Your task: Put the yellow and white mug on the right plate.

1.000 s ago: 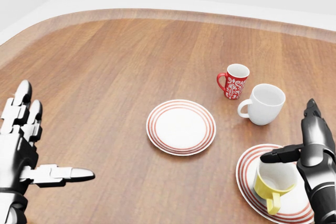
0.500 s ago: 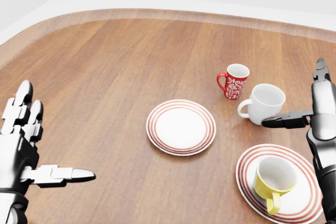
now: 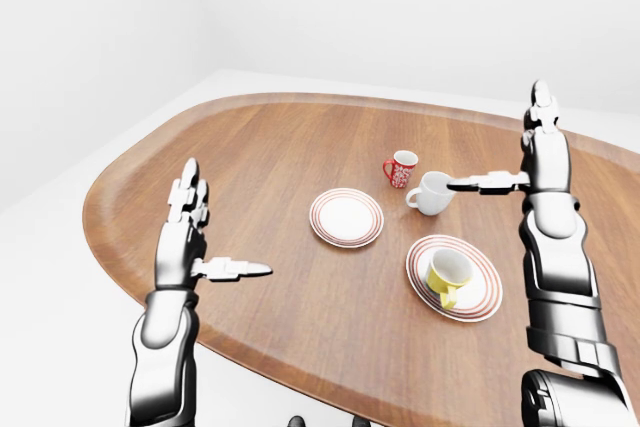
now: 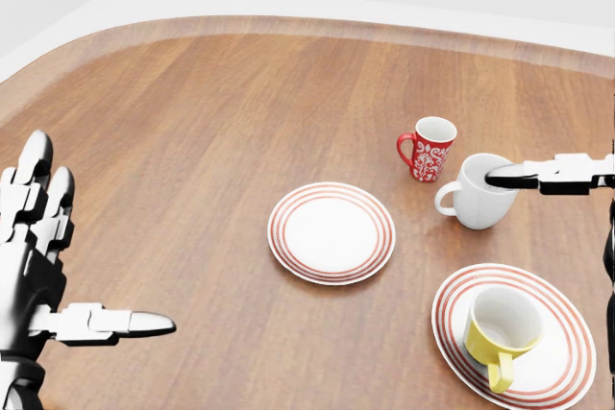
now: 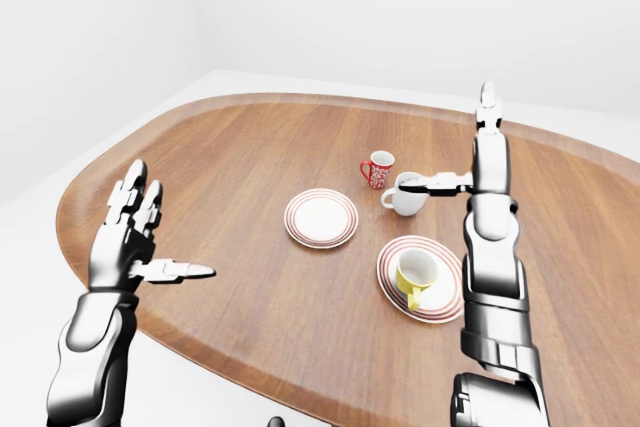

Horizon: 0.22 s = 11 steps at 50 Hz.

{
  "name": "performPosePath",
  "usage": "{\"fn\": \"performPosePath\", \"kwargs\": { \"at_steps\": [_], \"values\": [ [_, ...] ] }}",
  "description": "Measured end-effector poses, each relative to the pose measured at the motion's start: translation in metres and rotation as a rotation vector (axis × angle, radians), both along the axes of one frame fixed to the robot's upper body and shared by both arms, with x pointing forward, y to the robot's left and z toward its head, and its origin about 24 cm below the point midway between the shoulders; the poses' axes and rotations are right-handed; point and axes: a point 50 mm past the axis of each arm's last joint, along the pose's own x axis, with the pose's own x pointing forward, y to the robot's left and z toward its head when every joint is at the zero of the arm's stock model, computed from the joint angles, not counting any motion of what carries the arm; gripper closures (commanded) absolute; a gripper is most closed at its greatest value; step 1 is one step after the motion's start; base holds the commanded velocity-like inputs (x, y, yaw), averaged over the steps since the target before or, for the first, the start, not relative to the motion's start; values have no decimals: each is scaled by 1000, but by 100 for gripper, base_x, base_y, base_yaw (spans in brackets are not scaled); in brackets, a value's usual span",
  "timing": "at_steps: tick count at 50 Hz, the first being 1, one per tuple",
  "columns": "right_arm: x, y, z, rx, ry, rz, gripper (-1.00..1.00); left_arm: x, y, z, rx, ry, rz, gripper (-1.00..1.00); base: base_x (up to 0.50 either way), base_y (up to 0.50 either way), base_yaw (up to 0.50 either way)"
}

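The yellow and white mug [image 4: 502, 325] stands upright on the right red-ringed plate [image 4: 555, 372], its handle pointing to the bottom of the head view. My right hand [image 3: 522, 162] is open and empty. It is raised well above the table, fingers pointing up. In the head view its thumb [image 4: 548, 175] lies across the plain white mug [image 4: 479, 201]. My left hand [image 4: 91, 256] is open and empty at the bottom left, held over the table.
A second red-ringed plate [image 4: 332, 232] lies empty at the middle of the wooden table [image 4: 211, 122]. A red patterned mug [image 4: 430, 149] stands just left of the white mug. The table's rounded edge runs along the top and left.
My right hand has risen away from the yellow mug, which stays on the right plate. The hand's thumb now shows over the white mug. The left hand has barely moved.
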Motion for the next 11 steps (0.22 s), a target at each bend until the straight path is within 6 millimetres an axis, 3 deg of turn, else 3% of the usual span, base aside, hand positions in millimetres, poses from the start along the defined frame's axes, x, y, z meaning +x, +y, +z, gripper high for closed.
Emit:
{"fn": "performPosePath", "kwargs": {
  "at_steps": [11],
  "values": [
    [-43, 22, 45, -57, -246, 121, -100, -13, -7, 21, 24, -93, -31, -100, 0, 0, 0]
  ]
}}
